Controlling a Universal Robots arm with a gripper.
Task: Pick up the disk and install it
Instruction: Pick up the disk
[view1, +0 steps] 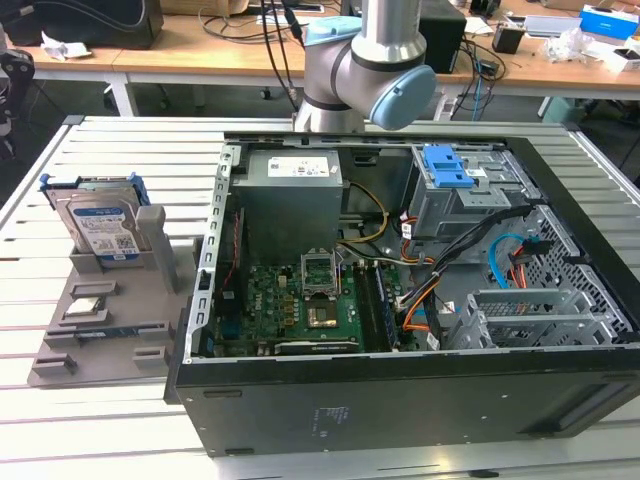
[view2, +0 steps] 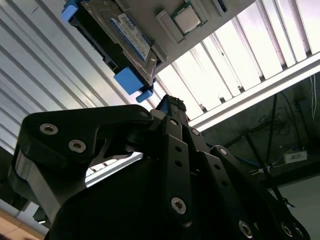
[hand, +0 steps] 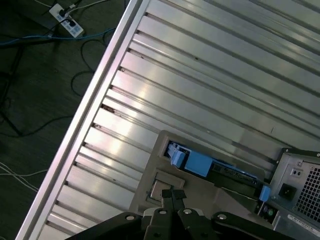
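The disk (view1: 100, 225) is a silver drive with a white-and-blue label in a blue carrier frame. It stands on edge in a grey holder (view1: 110, 310) on the slatted table, at the exterior view's left. Both wrist views show the disk (view2: 127, 30) (hand: 220, 167) seated in that holder. My gripper (view2: 167, 102) (hand: 174, 194) hangs well above the table, off to the side of the disk and apart from it. Its fingertips are together with nothing between them. The arm's joints (view1: 365, 70) rise behind the computer case.
An open black computer case (view1: 400, 390) lies in the middle of the table, with motherboard, cables and a drive cage holding a blue carrier (view1: 450, 168). A small square silver chip (view1: 88, 308) (view2: 186, 19) rests on the grey holder. Desks with clutter stand behind.
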